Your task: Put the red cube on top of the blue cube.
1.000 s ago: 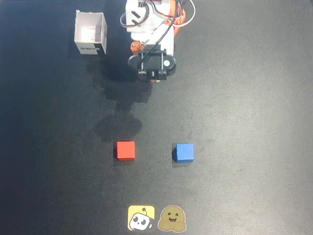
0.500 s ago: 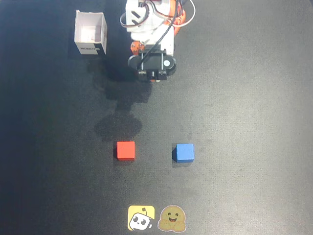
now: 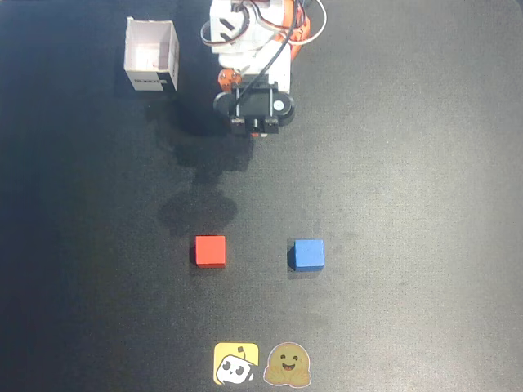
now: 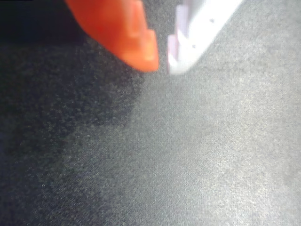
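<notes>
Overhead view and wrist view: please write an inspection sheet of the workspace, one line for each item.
Surface: dark matte table, bare between the things.
Job's things: red cube and blue cube stand apart, side by side, the red one on the left in the overhead view; not stacked.
Clutter: open white box at the top left; two stickers at the bottom edge.
Grippers: gripper holds nothing; fingertips nearly together, narrow gap; far from both cubes.
Cables: black wires looped on the arm.
Surroundings: nothing seen beyond the table.
</notes>
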{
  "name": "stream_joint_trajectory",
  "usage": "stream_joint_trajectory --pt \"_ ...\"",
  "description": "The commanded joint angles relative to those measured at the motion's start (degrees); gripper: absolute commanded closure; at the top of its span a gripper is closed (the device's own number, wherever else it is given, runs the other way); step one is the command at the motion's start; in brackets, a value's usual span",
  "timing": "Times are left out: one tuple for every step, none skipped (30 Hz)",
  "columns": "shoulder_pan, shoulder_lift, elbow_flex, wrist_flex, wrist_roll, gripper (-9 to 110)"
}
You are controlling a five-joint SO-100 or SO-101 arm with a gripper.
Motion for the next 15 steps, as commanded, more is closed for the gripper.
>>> stream_joint_trajectory --pt "0.4 0.4 -0.2 0.2 0.4 101" --pt "0.4 0.4 -0.2 0.2 0.4 101" --pt "0.4 0.4 -0.2 0.2 0.4 101" --pt "0.4 0.4 -0.2 0.2 0.4 101" --pt "0.4 0.4 -0.2 0.2 0.4 101" --pt "0.4 0.4 -0.2 0.2 0.4 101" --pt "0.4 0.4 -0.2 0.1 0.4 101" --pt "0.4 0.4 -0.2 0.0 0.4 101" --pt "0.4 0.4 -0.2 -0.1 0.4 101" --pt "0.3 0.4 -0.2 -0.2 0.4 101" --pt "0.3 0.4 -0.2 -0.2 0.4 101" --pt "0.2 0.4 -0.2 -0.4 0.4 101" --pt "0.2 0.4 -0.2 -0.7 0.4 101" --pt "0.1 0.4 -0.2 -1.0 0.4 100" --pt "0.0 0.4 -0.2 -1.2 0.4 100"
